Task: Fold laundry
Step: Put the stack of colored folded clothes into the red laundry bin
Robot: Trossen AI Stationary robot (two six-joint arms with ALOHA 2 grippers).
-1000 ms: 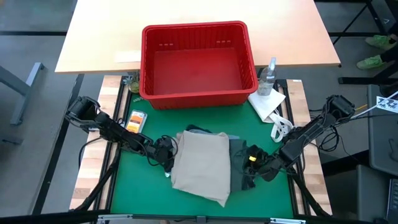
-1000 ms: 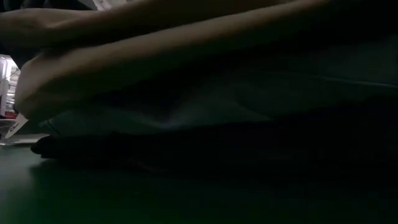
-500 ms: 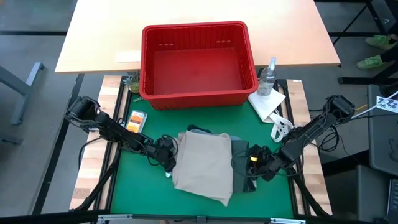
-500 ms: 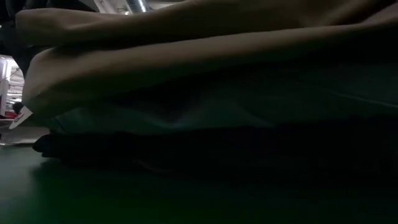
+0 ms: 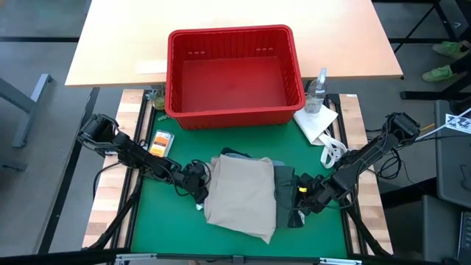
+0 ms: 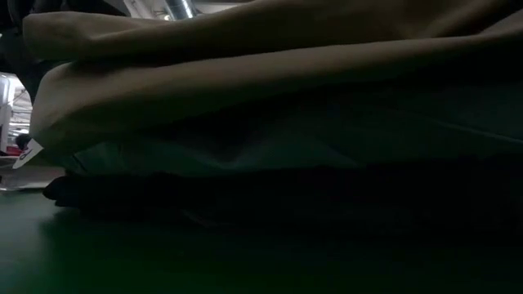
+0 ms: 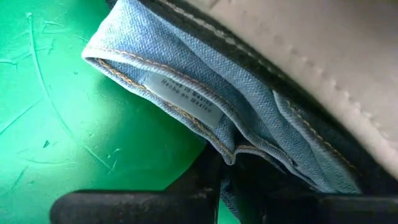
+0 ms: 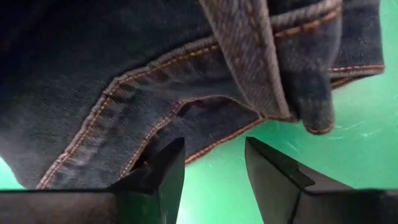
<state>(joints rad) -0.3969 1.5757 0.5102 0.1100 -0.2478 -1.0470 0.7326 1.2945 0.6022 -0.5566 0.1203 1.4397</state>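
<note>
The laundry sits stacked at the middle of the green mat [image 5: 147,221], in the near half of the table. On top lies the khaki piece [image 5: 239,195], folded into a rough rectangle; the low view shows its thick folds [image 6: 270,73] over darker layers, down to a nearly black one on the mat. At the stack's 9 o'clock edge the left gripper [image 5: 197,185] lies low against the cloth, its jaws closed; its wrist view shows a fold of light denim [image 7: 205,106] with a white label [image 7: 183,93] just ahead of the fingers, beneath the khaki layer, though whether cloth is pinched I cannot tell. At the stack's 3 o'clock edge the right gripper [image 5: 298,200] points into the jeans [image 5: 285,184], which stick out from under the khaki; the two fingers [image 8: 165,168] stand apart with bare mat between them, their tips just at the hem of the jeans [image 8: 186,81] and gripping nothing. Farther off, at 2 o'clock from the stack, a white cloth [image 5: 315,122] lies beside a clear bottle [image 5: 316,90]. At 10 o'clock a small orange packet [image 5: 160,142] rests on the mat edge. Beyond, at 12 o'clock, stands the red basket [image 5: 176,81].
</note>
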